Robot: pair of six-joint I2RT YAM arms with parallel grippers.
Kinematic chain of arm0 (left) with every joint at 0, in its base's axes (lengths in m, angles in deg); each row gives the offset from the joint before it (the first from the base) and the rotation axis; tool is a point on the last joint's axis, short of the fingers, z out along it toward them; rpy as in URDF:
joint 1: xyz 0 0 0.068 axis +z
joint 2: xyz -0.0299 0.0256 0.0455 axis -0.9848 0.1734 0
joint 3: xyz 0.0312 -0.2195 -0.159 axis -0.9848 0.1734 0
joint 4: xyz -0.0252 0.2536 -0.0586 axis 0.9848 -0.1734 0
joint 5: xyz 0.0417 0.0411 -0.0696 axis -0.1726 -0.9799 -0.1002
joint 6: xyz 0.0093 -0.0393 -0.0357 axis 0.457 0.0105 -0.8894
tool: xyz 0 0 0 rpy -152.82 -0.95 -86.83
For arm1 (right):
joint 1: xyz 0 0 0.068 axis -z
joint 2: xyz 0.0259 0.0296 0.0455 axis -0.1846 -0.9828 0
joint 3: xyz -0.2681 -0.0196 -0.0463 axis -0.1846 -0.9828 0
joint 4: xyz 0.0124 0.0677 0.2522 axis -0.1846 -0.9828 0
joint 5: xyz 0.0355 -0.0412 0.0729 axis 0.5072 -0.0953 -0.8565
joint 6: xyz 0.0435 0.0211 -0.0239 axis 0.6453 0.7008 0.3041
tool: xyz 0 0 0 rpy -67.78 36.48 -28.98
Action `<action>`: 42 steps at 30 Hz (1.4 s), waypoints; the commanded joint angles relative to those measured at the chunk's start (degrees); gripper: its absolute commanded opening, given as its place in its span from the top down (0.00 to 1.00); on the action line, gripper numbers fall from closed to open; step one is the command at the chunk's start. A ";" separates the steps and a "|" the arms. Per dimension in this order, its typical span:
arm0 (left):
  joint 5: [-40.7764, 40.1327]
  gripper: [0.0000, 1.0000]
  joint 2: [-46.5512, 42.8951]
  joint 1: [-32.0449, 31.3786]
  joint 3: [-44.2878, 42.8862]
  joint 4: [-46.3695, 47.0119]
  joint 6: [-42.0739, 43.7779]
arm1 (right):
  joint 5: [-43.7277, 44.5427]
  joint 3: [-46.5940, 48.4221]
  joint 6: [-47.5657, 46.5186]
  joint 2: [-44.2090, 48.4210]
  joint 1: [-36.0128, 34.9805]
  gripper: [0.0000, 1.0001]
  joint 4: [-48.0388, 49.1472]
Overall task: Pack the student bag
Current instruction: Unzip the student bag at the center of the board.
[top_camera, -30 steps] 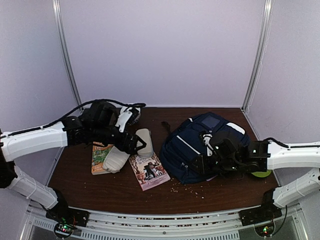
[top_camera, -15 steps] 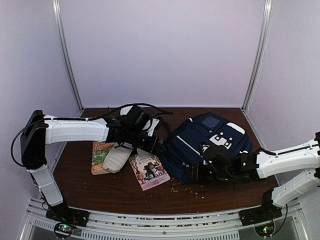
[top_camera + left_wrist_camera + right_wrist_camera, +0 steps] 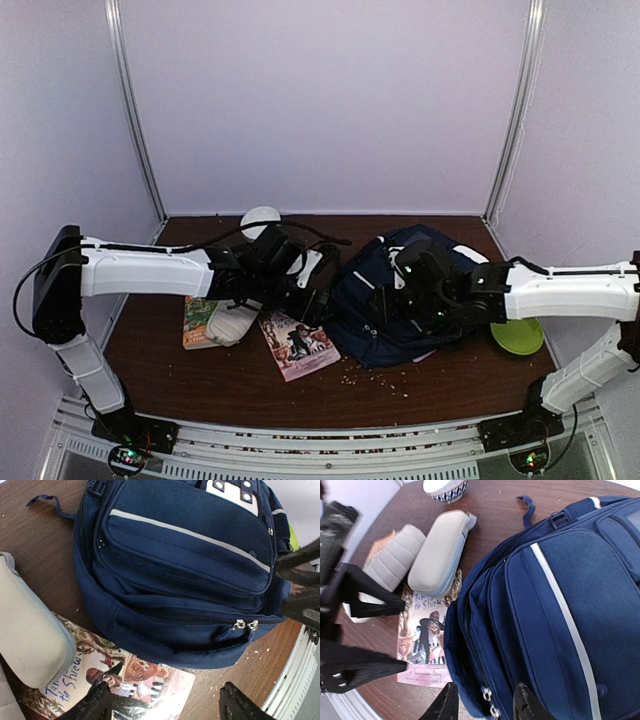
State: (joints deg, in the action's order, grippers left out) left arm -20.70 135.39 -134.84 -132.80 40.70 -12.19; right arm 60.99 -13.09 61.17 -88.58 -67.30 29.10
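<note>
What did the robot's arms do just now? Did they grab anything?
The left hand reached right, from the pencil case to the backpack's left side. The right hand slid left and further over the backpack, uncovering the green plate. The left hand is open and the right is partly closed; no grab can be seen. The backpack, book and pencil case stayed put.

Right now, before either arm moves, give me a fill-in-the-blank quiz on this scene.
The student bag is navy with a stripe coloured ___. The left end effector is ___ and the right end effector is partly closed. In the top view, the book lies ___ of the student bag.
Missing: white; open; left.
</note>
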 commanded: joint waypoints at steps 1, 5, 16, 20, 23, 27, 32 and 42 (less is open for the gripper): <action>-1.55 0.24 -5.16 0.25 3.32 2.84 0.07 | -5.25 4.77 -6.64 -6.11 2.14 0.63 -4.41; 0.50 0.24 -5.40 0.18 3.11 3.03 0.77 | -7.64 0.58 -7.99 -3.40 3.46 0.63 -2.27; 3.50 0.25 -0.02 -0.12 -3.49 2.63 0.53 | -9.87 -6.82 -16.39 1.64 3.48 0.59 -6.22; 3.64 0.25 2.72 -1.33 -6.32 2.29 0.48 | -7.78 -6.48 -17.51 0.76 3.41 0.62 -7.81; 3.91 0.26 4.71 -1.93 -7.93 1.78 0.48 | -7.11 -6.38 -18.13 -0.09 3.41 0.67 -8.09; 4.67 0.28 6.78 -2.04 -9.87 1.46 0.69 | -7.38 -6.74 -18.09 -1.19 3.31 0.76 -6.86; 5.68 0.30 10.07 -2.16 -12.67 1.21 1.01 | -8.75 -7.38 -16.72 -1.91 2.81 0.89 -4.55; 4.68 0.50 15.08 -3.65 -15.13 -1.12 3.09 | -10.52 -11.06 -12.30 1.33 2.69 1.00 0.43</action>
State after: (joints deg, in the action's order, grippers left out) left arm -15.76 148.79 -137.59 -146.03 40.27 -10.87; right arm 51.32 -22.09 46.33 -89.54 -64.46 26.87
